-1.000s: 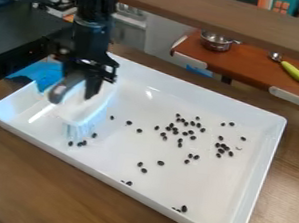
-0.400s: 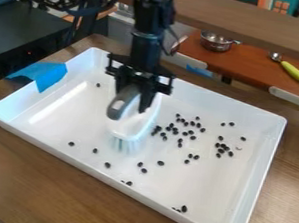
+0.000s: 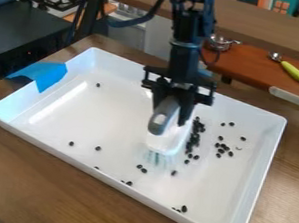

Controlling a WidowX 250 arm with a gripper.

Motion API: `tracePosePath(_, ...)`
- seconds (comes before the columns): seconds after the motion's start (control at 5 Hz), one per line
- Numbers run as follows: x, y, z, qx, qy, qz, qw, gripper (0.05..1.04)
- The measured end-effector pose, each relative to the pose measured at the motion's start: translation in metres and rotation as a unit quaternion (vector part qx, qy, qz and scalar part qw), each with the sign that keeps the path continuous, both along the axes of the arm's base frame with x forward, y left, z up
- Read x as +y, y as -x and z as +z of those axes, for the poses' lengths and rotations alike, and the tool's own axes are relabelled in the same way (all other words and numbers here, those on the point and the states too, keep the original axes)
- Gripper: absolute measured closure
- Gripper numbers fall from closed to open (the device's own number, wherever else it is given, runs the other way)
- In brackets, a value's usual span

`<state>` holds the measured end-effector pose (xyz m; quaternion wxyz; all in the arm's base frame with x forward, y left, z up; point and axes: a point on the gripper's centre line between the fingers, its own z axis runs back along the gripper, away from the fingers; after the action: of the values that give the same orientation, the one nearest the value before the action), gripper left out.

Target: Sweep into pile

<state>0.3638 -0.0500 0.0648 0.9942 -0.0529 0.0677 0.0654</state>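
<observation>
- The surface point(image 3: 49, 193) carries a white tray point(image 3: 260, 180), and the sweep is being done inside it. Against its near edge, towards the near right corner, sit a few stray beans point(image 3: 184, 208), with a couple more further left along that same edge.
- Loose beans point(image 3: 144, 171) also lie between the near edge and the bristles point(image 3: 157, 158), apart from the main row; these look likely to be missed by this stroke.
- The brush point(image 3: 167, 144) stands in the tray's middle, bristles down, handle tilted up. A dense row of beans point(image 3: 194, 136) runs close along its right side.
- The fingers point(image 3: 185, 111) are closed in on the brush handle point(image 3: 160, 123), pinching it from both sides, only as far apart as the handle is thick. The gripper point(image 3: 171, 117) hangs over the brush.
- Step in hand, I judge: a push towards the tray's right edge, gathering beans ahead of the brush. Next should be carrying that row on to the small cluster point(image 3: 222, 150) nearer the right edge, bristles kept low, then going back for the strays.
- Towards the far left corner lies one lone bean point(image 3: 98, 85), well apart from the rest.
</observation>
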Motion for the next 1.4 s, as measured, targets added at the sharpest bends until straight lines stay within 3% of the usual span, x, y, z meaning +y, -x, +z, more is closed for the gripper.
tracePosePath(0.4,-0.038,-0.014,0.0,0.0,0.017,0.008,0.9998,0.594)
tracePosePath(0.8,-0.064,-0.011,0.004,0.004,0.034,-0.001,0.9994,0.594)
tracePosePath(1.0,-0.05,-0.002,0.021,0.021,0.06,0.002,0.998,0.594)
tracePosePath(1.2,-0.017,-0.002,0.055,0.0,0.086,0.02,0.9961,0.594)
tracePosePath(1.4,0.037,0.0,0.071,-0.003,0.105,0.046,0.9934,0.594)
